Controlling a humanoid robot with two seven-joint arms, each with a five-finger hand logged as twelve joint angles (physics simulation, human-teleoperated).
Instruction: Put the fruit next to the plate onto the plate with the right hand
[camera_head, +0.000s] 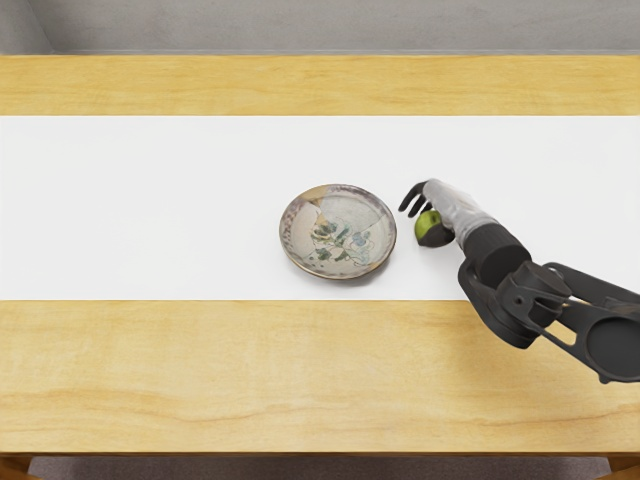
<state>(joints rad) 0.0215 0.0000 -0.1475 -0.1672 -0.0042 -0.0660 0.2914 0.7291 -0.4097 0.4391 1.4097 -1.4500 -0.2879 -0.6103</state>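
From my console the step in hand is the pickup. The green fruit (428, 226) sits on the surface (150, 370) just off the plate's (286, 232) right edge, close to the rim but not touching it. The right hand (432, 205) is over it, with its arm reaching in from farther right of the plate.

The fingers (410, 203) are only partly curved, still open, and reach out past the fruit with a gap between them and it. I read that as a hand not yet closed on the fruit. The green top of it is in plain view between the fingers and thumb. Nothing is in the hand yet.

To do this well, I would make sure the grip is firm before raising anything, because a round fruit can squirt out of a loose hold. Then I would lift straight up until the fruit clears the rim and carry it the short way across toward the plate's painted centre. I would lower it until it rests there before letting go, as a drop near the sloped rim might send it rolling back off. The plate itself is bare of fruit.
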